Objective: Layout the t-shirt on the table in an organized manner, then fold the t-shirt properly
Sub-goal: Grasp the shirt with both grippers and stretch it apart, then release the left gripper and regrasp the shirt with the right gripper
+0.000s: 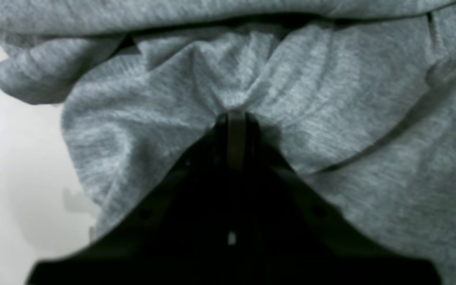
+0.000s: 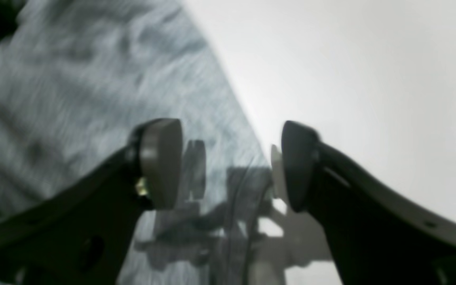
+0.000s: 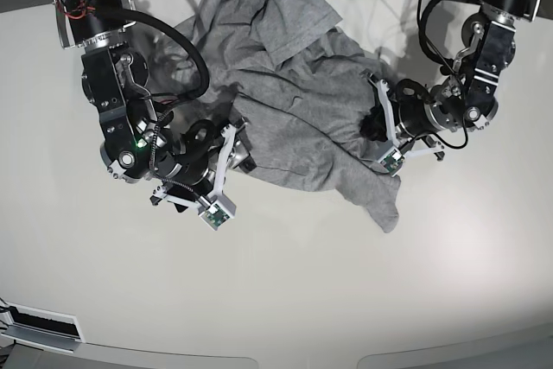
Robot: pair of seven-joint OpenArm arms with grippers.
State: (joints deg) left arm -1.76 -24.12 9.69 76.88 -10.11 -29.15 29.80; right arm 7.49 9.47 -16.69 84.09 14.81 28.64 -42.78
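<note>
The grey t-shirt [image 3: 289, 84] lies crumpled on the white bench [image 3: 285, 300], bunched between the two arms, with one loose end trailing down below the left pincer [image 1: 236, 118]. That left pincer is pressed together on a fold of the t-shirt; in its wrist view the cloth puckers into creases radiating from the tips, so the hold looks firm. The right pincer [image 2: 228, 166] stands spread, its pads [image 2: 160, 162] apart with nothing between them, hovering over the shirt's edge where grey fabric meets bare bench (the view is blurred, so how near it sits to the cloth I cannot tell).

The step in hand looks like securing a second hold so the shirt can be drawn out flat. To do it well, the right pincer should drop onto that edge just ahead of it and take a single layer near a hem or corner, not a wad. Then both arms should pull apart evenly, lifting only enough to let the folds fall open. A grab on doubled cloth would keep the tangle.

No containers are in view.
</note>
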